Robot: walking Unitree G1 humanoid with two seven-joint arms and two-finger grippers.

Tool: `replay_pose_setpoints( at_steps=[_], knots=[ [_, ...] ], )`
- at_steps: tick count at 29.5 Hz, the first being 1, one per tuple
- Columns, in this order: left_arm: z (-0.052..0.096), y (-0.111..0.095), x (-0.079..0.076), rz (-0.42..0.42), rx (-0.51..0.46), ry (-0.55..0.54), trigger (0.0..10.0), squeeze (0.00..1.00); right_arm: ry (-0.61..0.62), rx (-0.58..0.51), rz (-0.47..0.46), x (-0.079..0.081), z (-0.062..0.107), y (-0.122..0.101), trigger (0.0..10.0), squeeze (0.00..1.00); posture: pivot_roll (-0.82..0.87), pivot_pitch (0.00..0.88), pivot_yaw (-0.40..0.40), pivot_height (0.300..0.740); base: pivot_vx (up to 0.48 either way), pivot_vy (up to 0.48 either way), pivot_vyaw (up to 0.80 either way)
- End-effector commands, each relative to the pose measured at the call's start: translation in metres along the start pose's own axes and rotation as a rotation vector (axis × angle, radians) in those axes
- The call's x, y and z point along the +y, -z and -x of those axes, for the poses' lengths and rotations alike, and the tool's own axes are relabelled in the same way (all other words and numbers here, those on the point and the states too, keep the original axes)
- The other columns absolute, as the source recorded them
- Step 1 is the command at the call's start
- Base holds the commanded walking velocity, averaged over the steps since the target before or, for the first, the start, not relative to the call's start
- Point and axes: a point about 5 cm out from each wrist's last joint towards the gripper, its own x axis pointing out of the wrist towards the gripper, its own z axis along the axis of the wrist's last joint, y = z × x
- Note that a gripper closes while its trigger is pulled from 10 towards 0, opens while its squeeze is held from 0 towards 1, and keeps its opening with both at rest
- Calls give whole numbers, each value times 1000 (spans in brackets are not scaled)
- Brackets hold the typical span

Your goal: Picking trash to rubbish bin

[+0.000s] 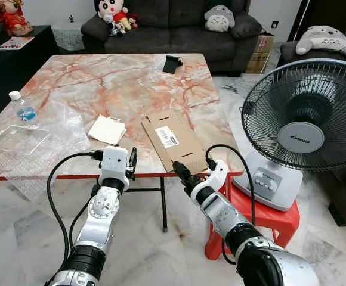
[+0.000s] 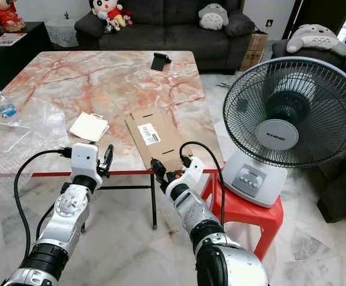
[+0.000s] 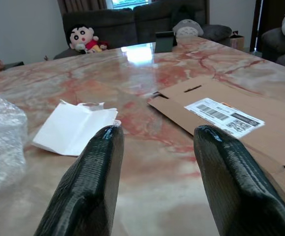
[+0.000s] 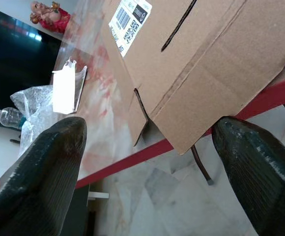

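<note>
Since it overhangs the table's near edge:
Cardboard point(image 1: 174, 139): flat sheet, light, stiff yet bendable; best pinched at the overhanging corner.
Right gripper point(image 1: 179, 168): spread wide, at the sheet's 6 o'clock.
Paper point(image 1: 107, 129): thin, limp, at cardboard's 9 o'clock.
Left gripper point(image 1: 131, 162): parted, empty, by the table point(image 1: 101, 77) edge.
Fan point(image 1: 304, 119): at 3 o'clock.
</note>
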Motion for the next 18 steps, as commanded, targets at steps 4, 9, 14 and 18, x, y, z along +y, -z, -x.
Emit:
replay_pose_setpoints(
  at_steps=[4, 9, 14, 18],
  knots=[
    [1, -3, 4, 2, -4, -5, 10000, 0, -147, 81, -49, 63, -22, 40, 0, 0, 111, 0, -6, 740, 0, 0, 0],
    [1, -2, 2, 3, 0, 3, 10000, 0, -136, 79, -56, 59, -21, 41, 0, 0, 109, 0, -2, 740, 0, 0, 0],
    [1, -2, 2, 2, 0, 6, 10000, 0, -122, 80, -56, 55, -19, 41, 0, 0, 112, 0, 0, 740, 0, 0, 0],
    [1, -2, 2, -1, 3, 9, 10000, 0, -111, 79, -56, 52, -19, 42, 0, 0, 112, 0, 2, 740, 0, 0, 0]
  ],
)
